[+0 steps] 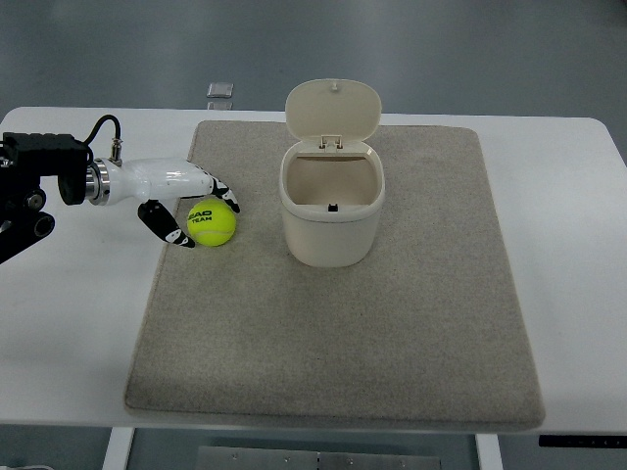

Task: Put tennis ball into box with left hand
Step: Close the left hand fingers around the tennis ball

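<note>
A yellow-green tennis ball (212, 222) with black print lies on the grey mat (392, 323), left of the cream box (331, 208). The box stands upright with its hinged lid (333, 110) swung open at the back, and its inside shows nothing. My left hand (192, 208) comes in from the left edge and its fingers curve around the ball's left and upper sides. The thumb sits low on the ball's left. The ball still rests on the mat. I cannot tell how firmly the fingers press on it.
The mat covers most of the white table (568, 245). A small grey square object (221, 94) lies on the floor beyond the table's far edge. A black cable (103, 127) loops above my left wrist.
</note>
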